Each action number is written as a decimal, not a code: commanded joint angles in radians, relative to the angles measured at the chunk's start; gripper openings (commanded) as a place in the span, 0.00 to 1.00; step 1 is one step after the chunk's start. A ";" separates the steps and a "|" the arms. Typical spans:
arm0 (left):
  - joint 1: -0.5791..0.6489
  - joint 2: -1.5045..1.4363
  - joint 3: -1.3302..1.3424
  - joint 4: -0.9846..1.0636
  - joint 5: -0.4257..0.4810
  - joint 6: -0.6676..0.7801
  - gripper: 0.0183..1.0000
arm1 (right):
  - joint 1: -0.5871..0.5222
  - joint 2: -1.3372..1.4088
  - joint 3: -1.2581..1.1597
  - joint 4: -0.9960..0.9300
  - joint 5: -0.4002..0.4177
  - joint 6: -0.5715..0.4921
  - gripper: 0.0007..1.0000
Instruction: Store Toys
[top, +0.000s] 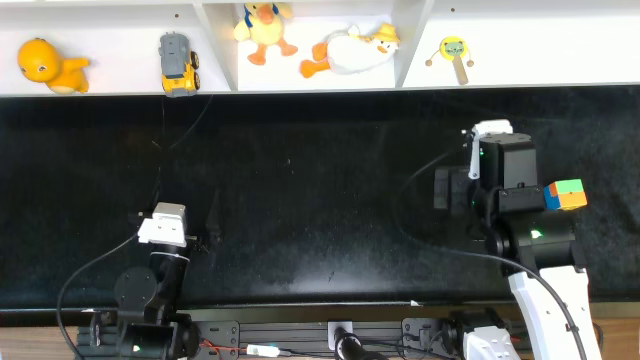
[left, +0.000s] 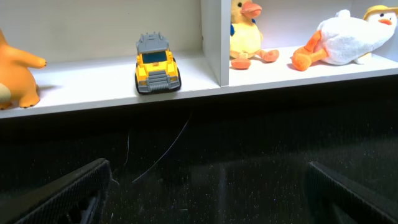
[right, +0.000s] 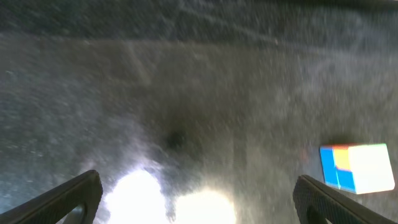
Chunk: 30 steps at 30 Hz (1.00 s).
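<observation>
The right pincer (right: 198, 186) is held open over the bench (top: 320, 180), the coloured cube (right: 357, 167) seen just beside it near the bench's right edge. The left pincer (left: 208, 169) is spread open toward the back shelf; a yellow truck (left: 157, 64) is stood on the shelf (left: 87, 81).

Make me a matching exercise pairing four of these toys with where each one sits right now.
Toys:
1. toy truck
2. white plush duck
3. rattle drum
4. colour cube

Places:
A. black table
B. left shelf compartment
C. right shelf compartment
D. middle shelf compartment

Pairs: 1-B, 2-D, 3-C, 4-A
</observation>
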 joint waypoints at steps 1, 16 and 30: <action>-0.005 -0.011 -0.001 -0.005 -0.009 0.019 1.00 | -0.129 -0.013 -0.042 -0.005 -0.031 -0.120 1.00; -0.005 -0.011 -0.001 -0.005 -0.009 0.019 1.00 | -0.903 0.151 -0.046 0.025 -0.401 -0.760 1.00; -0.005 -0.011 -0.001 -0.005 -0.009 0.019 1.00 | -1.092 0.380 -0.047 0.219 -0.375 -0.880 1.00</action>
